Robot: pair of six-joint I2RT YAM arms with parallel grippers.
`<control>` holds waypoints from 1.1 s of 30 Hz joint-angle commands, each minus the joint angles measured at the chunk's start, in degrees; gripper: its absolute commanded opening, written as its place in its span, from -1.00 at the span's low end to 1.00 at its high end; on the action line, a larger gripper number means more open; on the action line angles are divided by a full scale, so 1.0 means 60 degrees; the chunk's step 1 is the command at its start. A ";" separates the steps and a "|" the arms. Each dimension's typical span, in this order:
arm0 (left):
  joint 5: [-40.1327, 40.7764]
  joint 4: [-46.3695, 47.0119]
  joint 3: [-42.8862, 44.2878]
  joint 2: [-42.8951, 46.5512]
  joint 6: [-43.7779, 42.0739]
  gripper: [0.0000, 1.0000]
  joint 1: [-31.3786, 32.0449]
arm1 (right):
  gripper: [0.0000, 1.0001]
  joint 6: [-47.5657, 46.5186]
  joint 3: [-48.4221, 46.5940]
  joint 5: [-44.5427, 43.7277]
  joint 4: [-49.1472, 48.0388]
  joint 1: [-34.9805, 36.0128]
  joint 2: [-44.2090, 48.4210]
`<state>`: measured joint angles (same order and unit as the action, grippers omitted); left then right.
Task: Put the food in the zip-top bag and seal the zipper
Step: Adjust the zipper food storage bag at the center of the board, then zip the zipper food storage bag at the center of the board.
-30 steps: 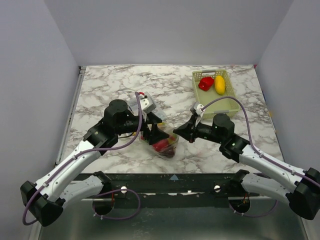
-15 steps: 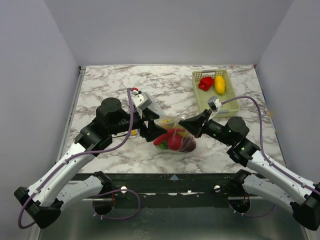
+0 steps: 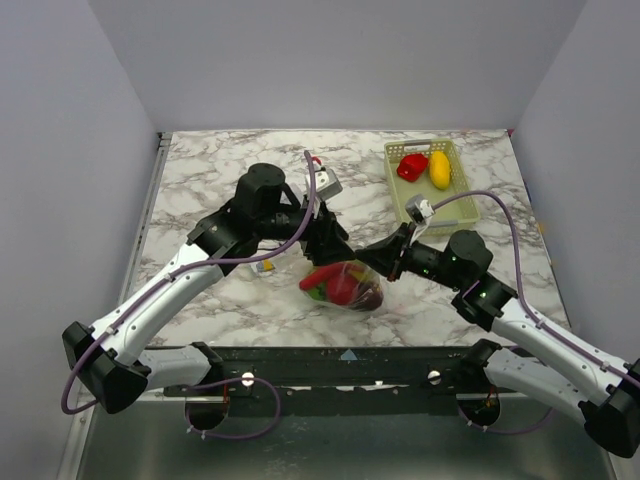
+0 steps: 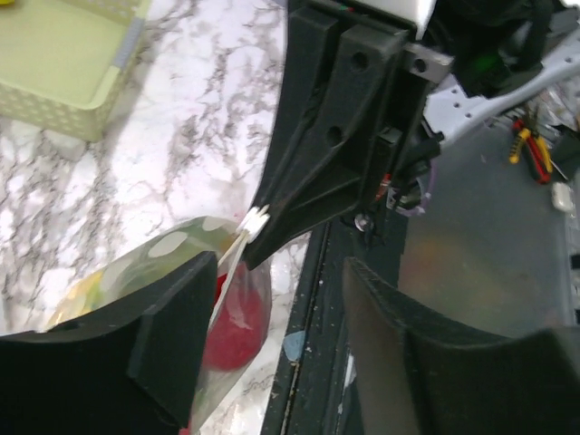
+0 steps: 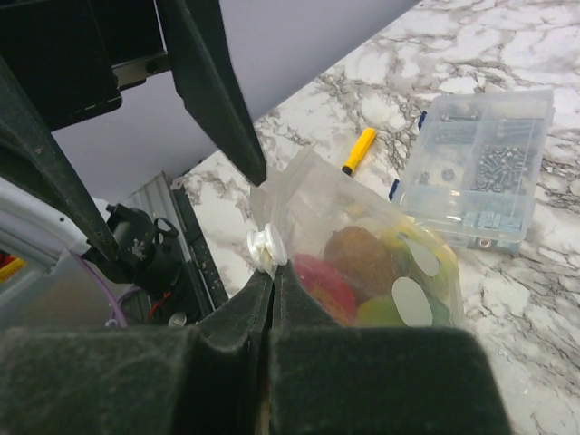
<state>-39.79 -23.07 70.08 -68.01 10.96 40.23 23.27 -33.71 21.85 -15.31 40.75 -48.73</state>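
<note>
The zip-top bag (image 3: 345,288) hangs just above the marble near the front edge, holding red, green and maroon food (image 5: 358,263). My right gripper (image 3: 373,258) is shut on the bag's top corner, right under the white slider of the zipper (image 5: 265,246). My left gripper (image 3: 333,243) is open just left of that corner. In the left wrist view its fingers (image 4: 177,340) straddle the bag's top edge, with the slider (image 4: 256,220) ahead of them and red food (image 4: 237,317) below. More food, one red (image 3: 411,166) and one yellow (image 3: 439,169), lies in the basket.
A pale green mesh basket (image 3: 397,195) stands at the back right. A clear parts box (image 5: 476,172) and a yellow item (image 5: 360,149) lie on the marble behind the bag. The table's dark front edge (image 4: 313,299) runs just below the bag.
The bag was lifted by my right gripper. My left arm swung right and back to the bag's top, and its jaws narrowed.
</note>
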 commanded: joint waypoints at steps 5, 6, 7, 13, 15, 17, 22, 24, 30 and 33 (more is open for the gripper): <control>-0.1457 -0.0031 0.0697 -0.0394 -0.0828 0.08 0.0169 | -0.99 -0.0598 -0.0646 0.1171 0.0484 -0.0040 0.0046; -0.1586 -0.0046 0.0697 -0.0469 -0.0883 0.11 0.0178 | -0.99 -0.0586 -0.0650 0.1262 0.0491 -0.0040 0.0007; -0.1790 -0.0060 0.0694 -0.0557 -0.0952 0.14 0.0166 | -0.99 -0.0570 -0.0665 0.1293 0.0500 -0.0052 -0.0025; -0.2098 0.0204 0.0492 -0.0985 -0.1005 0.07 0.0189 | -0.99 -0.0460 -0.0653 0.1355 0.0445 -0.0049 -0.0125; -0.2160 0.0340 0.0439 -0.1081 -0.0940 -0.10 0.0182 | -0.99 -0.0469 -0.0656 0.1325 0.0447 -0.0052 -0.0142; -0.2262 0.0444 0.0344 -0.1142 -0.0898 -0.18 0.0183 | -0.99 -0.0468 -0.0701 0.1335 0.0448 -0.0040 -0.0147; -0.2197 0.0570 0.0087 -0.0982 -0.0937 -0.36 0.0167 | -0.99 -0.0467 -0.0727 0.1314 0.0476 -0.0053 -0.0121; -0.2136 0.0663 -0.0034 -0.0877 -0.0934 -0.44 0.0155 | -0.99 -0.0454 -0.0719 0.1310 0.0488 -0.0048 -0.0126; -0.2057 0.0528 -0.0044 -0.0855 -0.0997 -0.79 0.0138 | -0.99 -0.0170 -0.0614 0.1001 0.0421 -0.0053 -0.0150; -0.1982 0.0280 -0.0078 -0.0794 -0.1093 -0.92 0.0125 | -0.99 0.0220 -0.0625 0.0864 0.0389 -0.0045 -0.0240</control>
<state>-50.39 -20.67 70.37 -74.50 5.78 40.84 21.74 -35.57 28.71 -11.60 40.75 -49.63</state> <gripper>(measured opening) 0.104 0.005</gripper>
